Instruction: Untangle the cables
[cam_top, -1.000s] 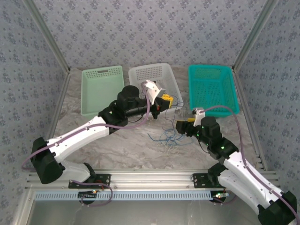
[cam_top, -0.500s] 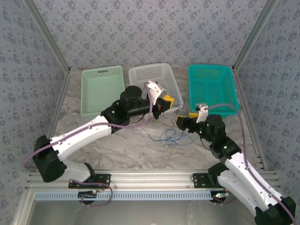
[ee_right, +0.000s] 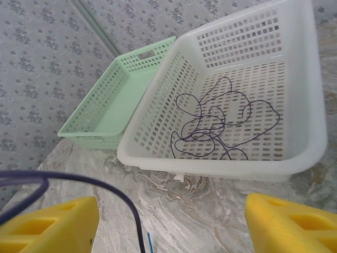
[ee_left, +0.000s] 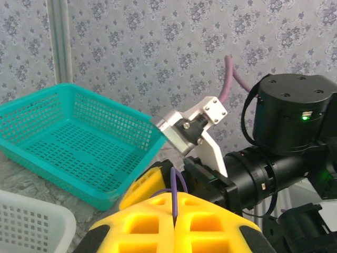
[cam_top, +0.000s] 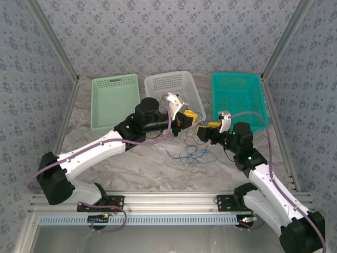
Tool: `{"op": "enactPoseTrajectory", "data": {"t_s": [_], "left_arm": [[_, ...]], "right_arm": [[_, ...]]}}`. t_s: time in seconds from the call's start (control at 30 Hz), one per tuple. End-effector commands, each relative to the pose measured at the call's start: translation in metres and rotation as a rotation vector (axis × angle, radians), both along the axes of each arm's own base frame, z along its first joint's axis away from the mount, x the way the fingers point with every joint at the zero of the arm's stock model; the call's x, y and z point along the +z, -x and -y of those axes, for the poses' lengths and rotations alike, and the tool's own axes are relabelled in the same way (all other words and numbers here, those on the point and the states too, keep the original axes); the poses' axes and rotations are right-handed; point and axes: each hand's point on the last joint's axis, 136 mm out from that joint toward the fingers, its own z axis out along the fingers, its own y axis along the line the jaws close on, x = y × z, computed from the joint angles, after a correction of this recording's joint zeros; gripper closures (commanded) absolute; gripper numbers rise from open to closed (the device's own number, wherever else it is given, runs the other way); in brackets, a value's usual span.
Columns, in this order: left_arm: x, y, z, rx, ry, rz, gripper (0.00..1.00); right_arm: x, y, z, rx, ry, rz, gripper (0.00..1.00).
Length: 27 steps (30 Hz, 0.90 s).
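- Counter (cam_top: 131,166), grey and marbled, carries three baskets along its far side, with both arms reaching in from the near edge.
- Baskets stand side by side: a pale green basket (cam_top: 115,101) on the left, a white basket (cam_top: 169,84) in the middle and a teal basket (cam_top: 238,97) on the right.
- Left hand (cam_top: 189,117) hangs just in front of the white basket. Its yellow fingers (ee_left: 210,224) are pressed together on a dark strand (ee_left: 174,197), which loops up out of the seam between them.
- Right hand (cam_top: 202,128) sits just beside the left hand, facing it. Its fingers (ee_right: 52,224) are spread wide and grip nothing, and a thin dark wire (ee_right: 95,182) arcs past one of them.
- Tangle of cables (cam_top: 192,154), blue and pale, lies on the counter below the two hands, between the arms.
- Dark cable (ee_right: 221,124) lies in loose curls on the floor of the white basket.
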Motion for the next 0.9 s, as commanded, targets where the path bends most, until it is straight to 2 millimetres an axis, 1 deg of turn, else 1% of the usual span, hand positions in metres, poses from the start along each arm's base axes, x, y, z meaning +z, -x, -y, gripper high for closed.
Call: {"op": "enactPoseTrajectory", "data": {"t_s": [0.0,0.07,0.2,0.23,0.27,0.3,0.33,0.37,0.4,0.43,0.5,0.53,0.57,0.63,0.7,0.77,0.87], "left_arm": [[0.017,0.007,0.001,-0.043,0.068,0.015,1.0],[0.018,0.006,0.001,-0.042,0.08,0.011,1.0],[0.018,0.003,0.0,-0.022,0.079,0.012,0.98],[0.017,0.003,0.0,-0.022,0.075,0.01,0.96],[0.016,0.002,0.0,-0.018,0.072,0.004,0.92],[0.013,0.0,0.001,-0.011,0.066,-0.005,0.88],[0.011,-0.001,0.001,-0.01,0.061,-0.011,0.85],[0.009,0.0,0.002,-0.012,0.057,-0.018,0.79],[0.007,0.0,0.002,-0.012,0.049,-0.024,0.63],[0.003,-0.001,0.002,-0.007,0.037,-0.028,0.42],[-0.008,-0.005,-0.002,0.022,-0.015,-0.029,0.14],[-0.015,-0.008,-0.006,0.052,-0.046,-0.027,0.04],[-0.021,-0.011,-0.01,0.08,-0.073,-0.025,0.01],[-0.032,-0.013,-0.019,0.113,-0.102,-0.019,0.01],[-0.041,-0.011,-0.023,0.113,-0.111,-0.002,0.01],[-0.05,-0.011,-0.026,0.115,-0.136,0.024,0.0],[-0.061,-0.019,-0.029,0.143,-0.178,0.04,0.01]], "right_arm": [[0.021,-0.005,-0.009,0.048,-0.031,0.068,0.3],[0.019,-0.007,-0.014,0.071,-0.031,0.06,0.41],[0.014,-0.005,-0.019,0.099,0.008,0.044,0.74],[0.014,-0.004,-0.018,0.098,0.017,0.047,0.84],[0.014,-0.003,-0.017,0.092,0.024,0.049,0.93],[0.015,-0.002,-0.015,0.086,0.031,0.05,1.0],[0.016,-0.001,-0.014,0.083,0.037,0.055,1.0],[0.017,0.0,-0.013,0.083,0.04,0.055,1.0],[0.017,0.001,-0.012,0.078,0.044,0.055,1.0],[0.018,0.002,-0.009,0.067,0.049,0.054,1.0],[0.019,0.002,-0.004,0.039,0.061,0.054,1.0],[0.02,0.002,-0.001,0.028,0.061,0.053,1.0],[0.022,0.002,0.001,0.021,0.057,0.056,1.0],[0.026,0.002,0.004,0.015,0.049,0.053,1.0],[0.031,0.001,0.004,0.012,0.047,0.058,1.0],[0.037,0.002,0.002,0.026,0.037,0.074,1.0],[0.049,0.008,-0.005,0.077,0.022,0.096,1.0]]}}
